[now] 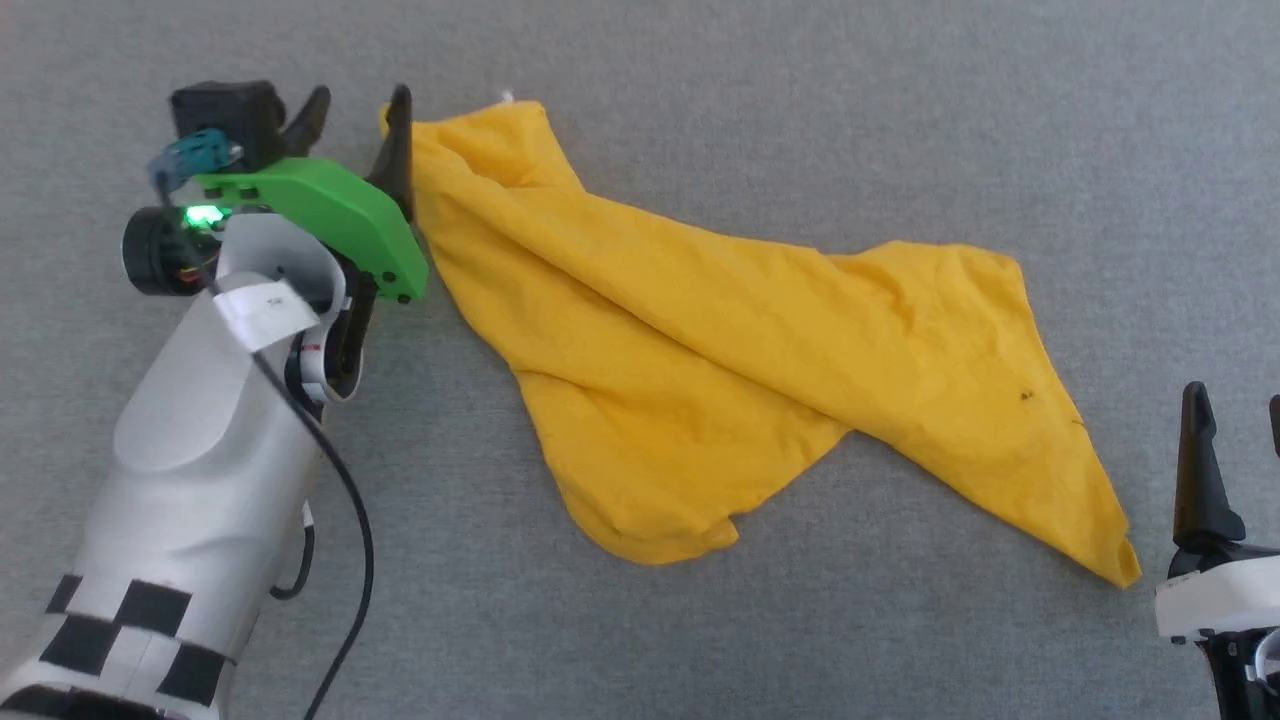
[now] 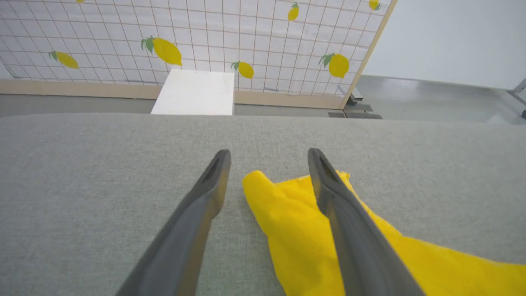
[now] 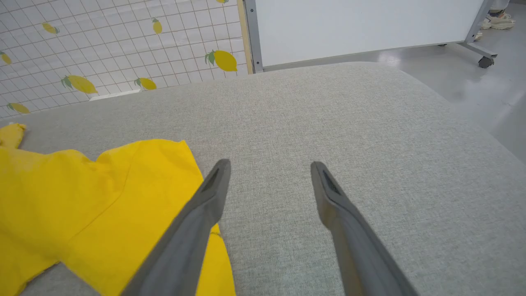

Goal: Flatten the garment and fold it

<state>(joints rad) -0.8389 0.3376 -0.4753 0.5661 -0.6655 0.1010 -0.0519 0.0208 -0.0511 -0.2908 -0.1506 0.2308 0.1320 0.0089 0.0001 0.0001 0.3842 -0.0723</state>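
Though spread wide and gripping nothing, the left jaws stand over the bunched corner of the garment (image 1: 760, 360) at ten o'clock. Its thin yellow cotton sprawls creased across the grey woven desk (image 1: 800, 80) toward four o'clock, where the right jaws wait, equally wide and empty. Limp and light, it is probably best pinched at the corners.
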